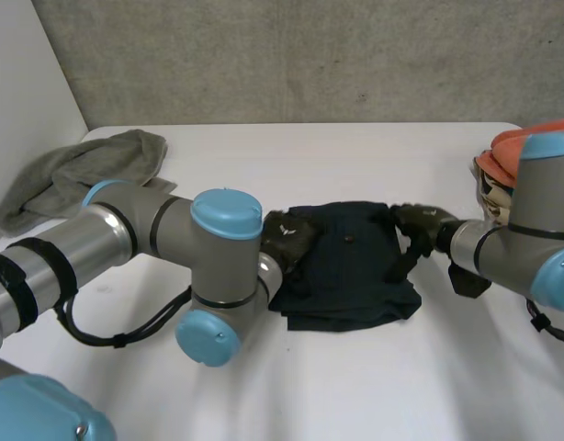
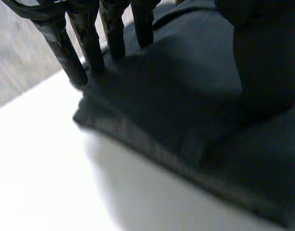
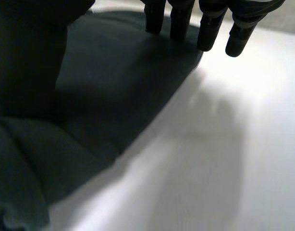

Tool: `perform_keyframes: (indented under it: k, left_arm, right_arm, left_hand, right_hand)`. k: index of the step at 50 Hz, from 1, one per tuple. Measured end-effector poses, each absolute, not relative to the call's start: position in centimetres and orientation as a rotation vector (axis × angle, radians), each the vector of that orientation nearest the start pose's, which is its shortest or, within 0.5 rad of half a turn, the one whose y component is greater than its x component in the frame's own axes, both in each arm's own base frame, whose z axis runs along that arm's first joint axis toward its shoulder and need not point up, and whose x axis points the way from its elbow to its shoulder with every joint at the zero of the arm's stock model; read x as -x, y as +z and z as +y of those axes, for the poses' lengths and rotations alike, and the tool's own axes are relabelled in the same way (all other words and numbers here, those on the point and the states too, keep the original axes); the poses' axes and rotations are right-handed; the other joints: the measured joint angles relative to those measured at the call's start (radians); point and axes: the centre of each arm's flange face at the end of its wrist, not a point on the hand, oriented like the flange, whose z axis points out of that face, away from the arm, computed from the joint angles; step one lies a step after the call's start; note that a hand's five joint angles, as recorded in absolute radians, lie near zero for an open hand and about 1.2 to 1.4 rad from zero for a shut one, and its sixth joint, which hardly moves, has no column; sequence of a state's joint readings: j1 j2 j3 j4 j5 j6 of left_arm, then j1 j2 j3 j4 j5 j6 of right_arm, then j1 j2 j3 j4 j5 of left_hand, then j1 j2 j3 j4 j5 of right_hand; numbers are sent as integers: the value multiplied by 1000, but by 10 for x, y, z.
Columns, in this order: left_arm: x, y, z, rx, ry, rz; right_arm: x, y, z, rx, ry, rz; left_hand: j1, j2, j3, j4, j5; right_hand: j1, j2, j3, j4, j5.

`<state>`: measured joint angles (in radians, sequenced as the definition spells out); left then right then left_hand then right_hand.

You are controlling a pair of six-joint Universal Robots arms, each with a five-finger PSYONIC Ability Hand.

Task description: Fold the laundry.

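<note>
Resting on opposite edges of the central dark garment [image 1: 351,266], left hand [image 1: 289,237] and right hand [image 1: 420,224] spread straight fingers, probably flattening it.

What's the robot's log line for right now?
dark cloth: partly folded, mid-table | left hand: open, on its left edge | right hand: open, on its right edge

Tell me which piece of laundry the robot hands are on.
The dark blue garment in the middle: the left robot hand and the right robot hand rest on its opposite sides. The grey cloth and orange pile lie apart, untouched.
</note>
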<state>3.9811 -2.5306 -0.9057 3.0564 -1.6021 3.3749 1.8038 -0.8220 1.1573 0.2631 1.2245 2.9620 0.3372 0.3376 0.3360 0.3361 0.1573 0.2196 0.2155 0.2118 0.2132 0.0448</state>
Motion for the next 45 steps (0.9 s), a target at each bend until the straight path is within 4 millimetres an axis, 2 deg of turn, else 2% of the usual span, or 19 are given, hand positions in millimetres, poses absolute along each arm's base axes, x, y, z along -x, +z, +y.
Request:
perform_keyframes:
  k: [3,4,6,10,11,12,13,14,17,19,20,22,25,27,33,39,40,45]
  left_arm:
    - [394,113,-255,-1288,-1795,2549]
    - [391,114,-254,-1291,-1772,2555]
    - [389,118,-253,-1294,-1765,2556]
    - [387,155,-247,-1280,-1871,2516]
    - [387,155,-247,-1280,-1871,2516]
    - [387,168,-245,-1272,-1924,2496]
    - [387,168,-245,-1272,-1924,2496]
    - [387,197,-240,-1251,-2047,2442]
    - [386,235,-230,-1220,-2223,2352]
    - [385,256,-224,-1199,-2326,2293]
    - [384,260,-222,-1195,-2345,2282]
    - [381,282,-215,-1176,-2455,2215]
    - [378,295,-209,-1185,-2525,2177]
    - [376,305,-203,-1237,-2574,2165]
    - [366,308,-193,-1444,-2586,2278]
    - [359,303,-184,-1606,-2552,2403]
    - [358,301,-182,-1642,-2540,2429]
    - [356,296,-179,-1681,-2513,2467]
  right_arm:
    - [-246,135,-344,809,-1322,2421]
    - [-244,134,-346,887,-1377,2457]
    - [-242,137,-348,930,-1420,2472]
    - [-245,162,-348,1060,-1634,2438]
    - [-245,162,-348,1060,-1634,2438]
    - [-248,170,-346,1081,-1687,2410]
    - [-248,170,-346,1081,-1687,2410]
    - [-255,193,-338,1111,-1815,2329]
    - [-264,220,-321,1128,-1948,2210]
    - [-269,231,-307,1138,-2003,2141]
    - [-270,234,-303,1141,-2014,2124]
    - [-276,239,-281,1161,-2045,2053]
    - [-279,234,-262,1185,-2031,2023]
    - [-280,219,-243,1215,-1968,2033]
    - [-276,179,-212,1245,-1818,2087]
    - [-277,149,-205,1215,-1789,2089]
    - [-278,139,-206,1204,-1799,2083]
    - [-283,116,-217,1177,-1861,2054]
  left_hand:
    - [0,6,5,0,0]
    - [0,6,8,0,0]
    - [0,6,8,0,0]
    - [-82,-69,-68,-74,-50]
    - [-82,-69,-68,-74,-50]
    - [-99,-94,-92,-98,-88]
    - [-99,-94,-92,-98,-88]
    - [-99,-104,-94,-105,-109]
    - [-99,-112,-102,-112,-112]
    - [-99,-113,-105,-113,-112]
    - [-99,-113,-105,-113,-112]
    - [-99,-113,-105,-113,-112]
    - [-99,-113,-105,-113,-112]
    - [-99,-113,-105,-113,-112]
    - [-121,-127,-120,-126,-112]
    - [-121,-127,-120,-126,-112]
    - [-121,-127,-120,-126,-112]
    - [-121,-127,-120,-126,-112]
  right_hand:
    - [-23,0,0,-1,0]
    - [-29,0,0,-1,0]
    - [-32,0,0,-1,0]
    - [-33,0,0,-1,-1]
    - [-33,0,0,-1,-1]
    - [-33,0,0,-1,-1]
    - [-33,0,0,-1,-1]
    - [-33,0,0,-1,-1]
    - [-33,0,0,-1,-1]
    - [-33,0,0,-1,-1]
    - [-33,0,0,-1,-1]
    - [-33,0,0,-1,-1]
    - [-33,0,0,-1,-1]
    - [-33,0,0,-1,-1]
    - [-33,0,0,-1,-1]
    - [-33,0,0,-1,-1]
    - [-33,0,0,-1,-1]
    - [-33,0,0,-1,-1]
